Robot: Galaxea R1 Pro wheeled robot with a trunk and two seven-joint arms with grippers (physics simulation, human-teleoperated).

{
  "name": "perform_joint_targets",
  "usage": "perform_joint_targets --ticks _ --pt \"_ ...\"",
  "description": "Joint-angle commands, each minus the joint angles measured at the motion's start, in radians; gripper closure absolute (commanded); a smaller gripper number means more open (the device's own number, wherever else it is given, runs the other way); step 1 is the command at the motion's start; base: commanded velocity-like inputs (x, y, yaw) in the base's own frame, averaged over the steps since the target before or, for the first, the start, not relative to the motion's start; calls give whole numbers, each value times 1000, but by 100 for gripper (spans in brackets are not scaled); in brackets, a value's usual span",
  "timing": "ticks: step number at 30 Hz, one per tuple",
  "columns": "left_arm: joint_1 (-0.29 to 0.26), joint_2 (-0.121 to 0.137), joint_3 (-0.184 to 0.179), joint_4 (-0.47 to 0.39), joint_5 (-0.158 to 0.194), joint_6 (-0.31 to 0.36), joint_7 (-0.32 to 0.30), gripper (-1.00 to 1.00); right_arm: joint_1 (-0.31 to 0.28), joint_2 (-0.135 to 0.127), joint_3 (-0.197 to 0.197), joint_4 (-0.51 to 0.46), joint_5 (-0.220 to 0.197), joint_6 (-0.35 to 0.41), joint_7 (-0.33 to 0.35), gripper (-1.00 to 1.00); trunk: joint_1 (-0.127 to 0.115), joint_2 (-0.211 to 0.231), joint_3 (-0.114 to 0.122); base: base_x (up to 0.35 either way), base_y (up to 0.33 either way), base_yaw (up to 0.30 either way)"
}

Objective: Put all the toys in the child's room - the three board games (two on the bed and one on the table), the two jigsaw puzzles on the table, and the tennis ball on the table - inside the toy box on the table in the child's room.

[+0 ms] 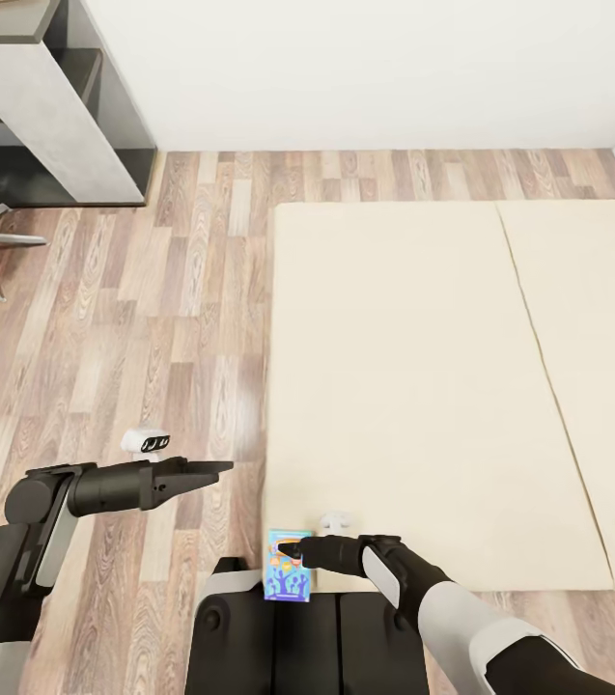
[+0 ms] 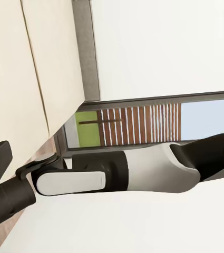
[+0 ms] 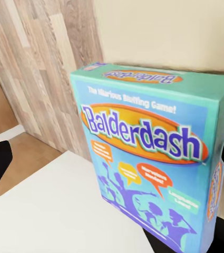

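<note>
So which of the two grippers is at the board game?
The right gripper, at the blue Balderdash board game by the bed's near corner; the left gripper hangs over bare floor.

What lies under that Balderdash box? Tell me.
The board game is at the right gripper, over the near corner of the bed and the robot's dark base. Whatever it touches beneath is covered.
</note>
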Motion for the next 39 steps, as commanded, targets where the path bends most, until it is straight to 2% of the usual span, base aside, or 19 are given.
perform_joint_targets --ticks 1,39 --pt "0 0 0 0 -1 11 -4 -100 0 0 3 -1 -8 6 0 -100 1 -1 -1 0 81 15" --pt "0 2 0 0 -1 11 -4 -100 0 0 6 -1 -4 5 -1 -100 1 -1 -1 0 18 1"
